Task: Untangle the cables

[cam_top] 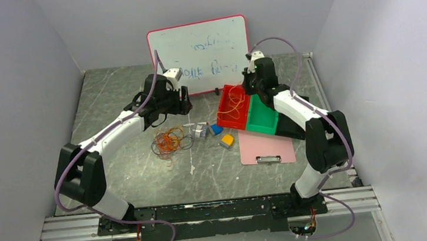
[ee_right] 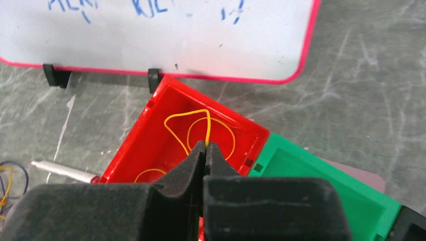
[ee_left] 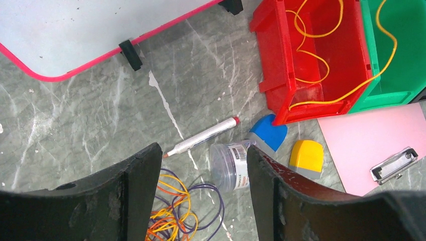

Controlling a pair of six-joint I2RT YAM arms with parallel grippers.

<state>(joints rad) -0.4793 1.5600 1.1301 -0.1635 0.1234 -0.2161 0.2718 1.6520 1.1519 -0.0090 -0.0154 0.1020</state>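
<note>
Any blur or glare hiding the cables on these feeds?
Top external: even light, no glare, but the cable tangle is small and its strands merge. Left wrist: marker crisp, near jaws soft. Right wrist: yellow cable in the red bin reads clearly; jaws in front blur.

Soft, even light all round, only faint shadows on the table (cam_top: 146, 180). The whiteboard (ee_left: 75, 30) washes out pale; right wrist view runs slightly soft.

The table (cam_top: 114, 100) is showing grey marble veined with white. The cables (cam_top: 169, 141) are mixing orange, yellow and dark purple loops. One yellow cable (ee_left: 312, 36) is glowing against the red bin (ee_left: 274, 85), next to the green bin (ee_left: 392, 98). The whiteboard (cam_top: 192, 46) is wearing a pink rim and blue writing.
</note>
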